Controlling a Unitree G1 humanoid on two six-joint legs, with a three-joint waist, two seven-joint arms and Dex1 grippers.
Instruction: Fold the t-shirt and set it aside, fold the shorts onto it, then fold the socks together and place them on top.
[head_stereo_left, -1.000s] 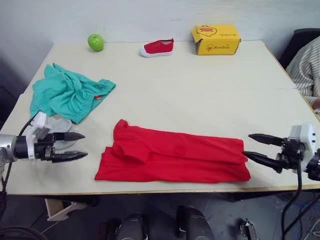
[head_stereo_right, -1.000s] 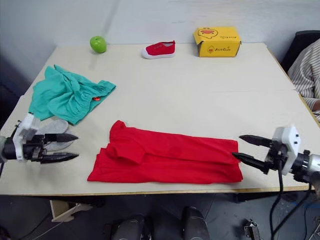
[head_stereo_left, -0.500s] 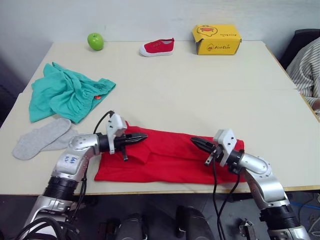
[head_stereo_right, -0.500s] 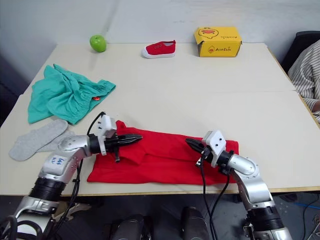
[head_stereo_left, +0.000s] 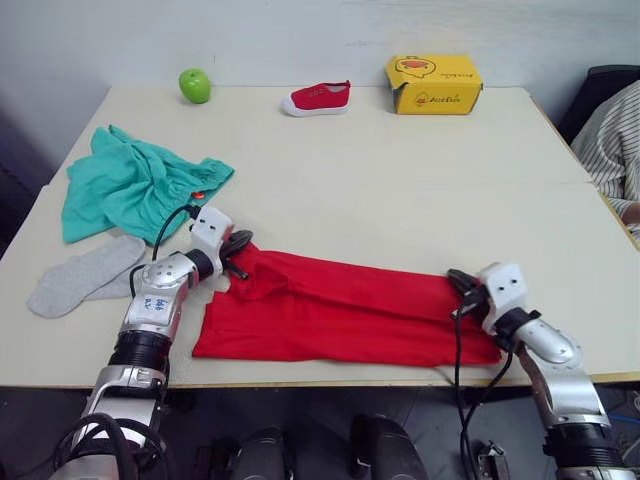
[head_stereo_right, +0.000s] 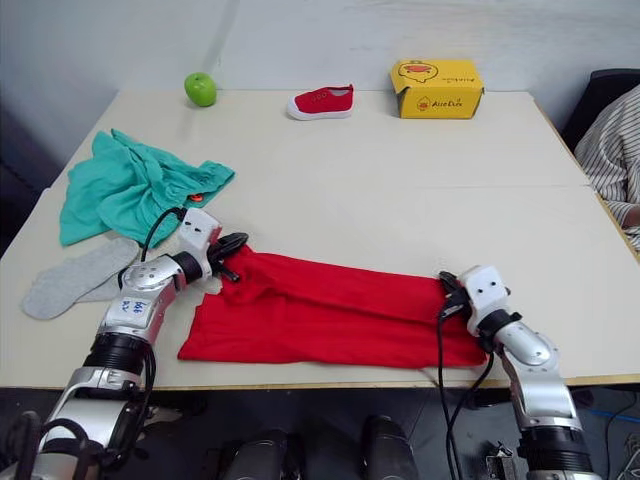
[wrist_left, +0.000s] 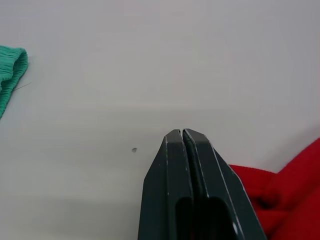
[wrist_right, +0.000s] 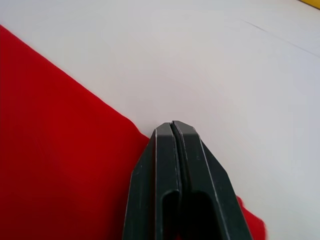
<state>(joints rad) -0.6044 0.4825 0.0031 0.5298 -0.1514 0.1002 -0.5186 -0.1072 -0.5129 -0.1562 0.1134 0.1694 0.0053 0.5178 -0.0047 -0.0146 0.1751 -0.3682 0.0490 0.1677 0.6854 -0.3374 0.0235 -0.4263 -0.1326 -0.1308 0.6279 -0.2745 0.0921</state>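
The red t-shirt (head_stereo_left: 340, 312) lies flattened in a long band near the table's front edge. My left gripper (head_stereo_left: 240, 243) is shut, its tips at the shirt's far left corner, with cloth just beside the fingers (wrist_left: 200, 170) in the left wrist view. At the far right corner my right gripper (head_stereo_left: 457, 279) is shut too, lying on the shirt's edge (wrist_right: 60, 150). No cloth shows between either pair of tips. The teal shorts (head_stereo_left: 135, 190) lie crumpled at the left. In front of them the grey socks (head_stereo_left: 80, 275) lie overlapping.
Along the back of the table (head_stereo_left: 400, 180) stand a green apple (head_stereo_left: 195, 85), a small red shoe (head_stereo_left: 318, 98) and a yellow box (head_stereo_left: 432, 83). A person's striped sleeve (head_stereo_left: 612, 130) shows at the right edge.
Both grippers closed from open a second ago. Since half a second ago they have moved outward from the shirt's middle to its far left and far right corners.
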